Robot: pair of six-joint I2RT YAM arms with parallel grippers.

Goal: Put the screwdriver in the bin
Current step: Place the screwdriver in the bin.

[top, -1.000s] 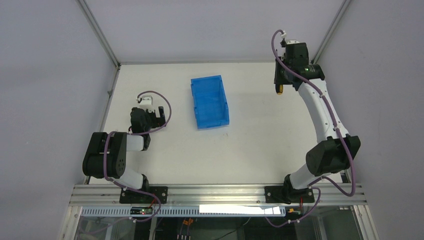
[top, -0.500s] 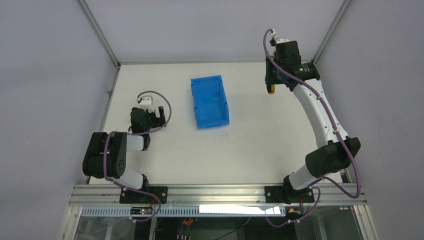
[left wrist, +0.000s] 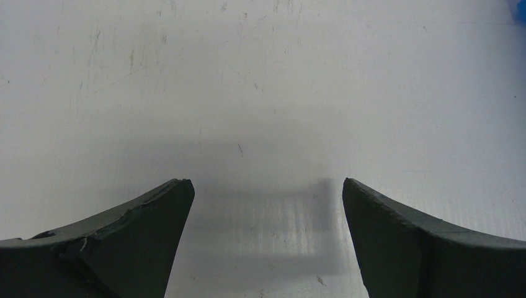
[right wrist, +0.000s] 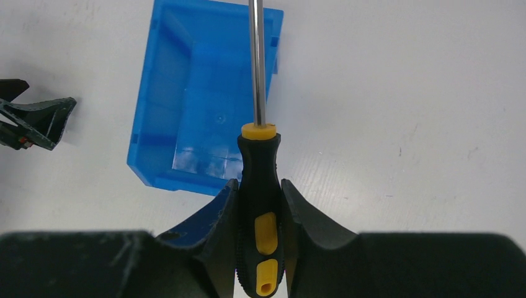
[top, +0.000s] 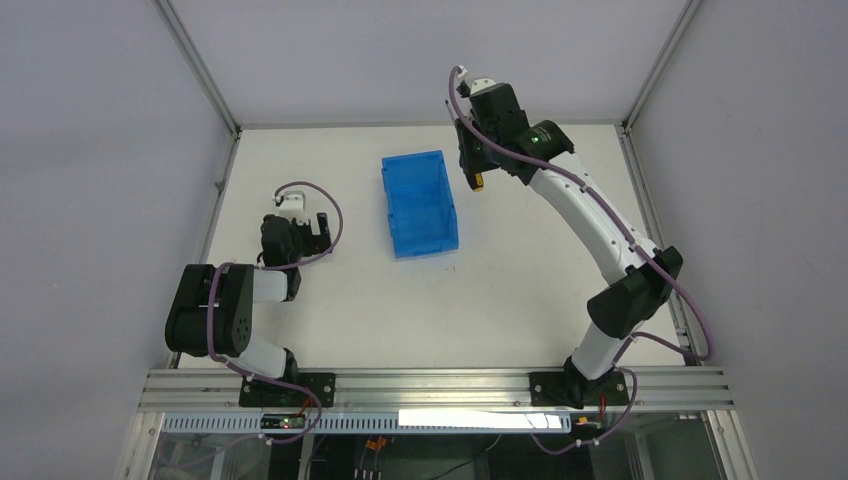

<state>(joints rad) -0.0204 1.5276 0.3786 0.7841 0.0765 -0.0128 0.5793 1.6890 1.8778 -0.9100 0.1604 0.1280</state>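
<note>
Right wrist view shows you the right gripper (right wrist: 259,186) pinching the screwdriver (right wrist: 259,158) by its handle, shaft pointing to 12 o'clock across the bin (right wrist: 162,81); your left gripper (left wrist: 267,186) hangs spread over the desk (left wrist: 260,74).

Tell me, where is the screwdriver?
The screwdriver is clamped in the right end effector, at the far middle of the table in the top view, just right of the bin.
</note>
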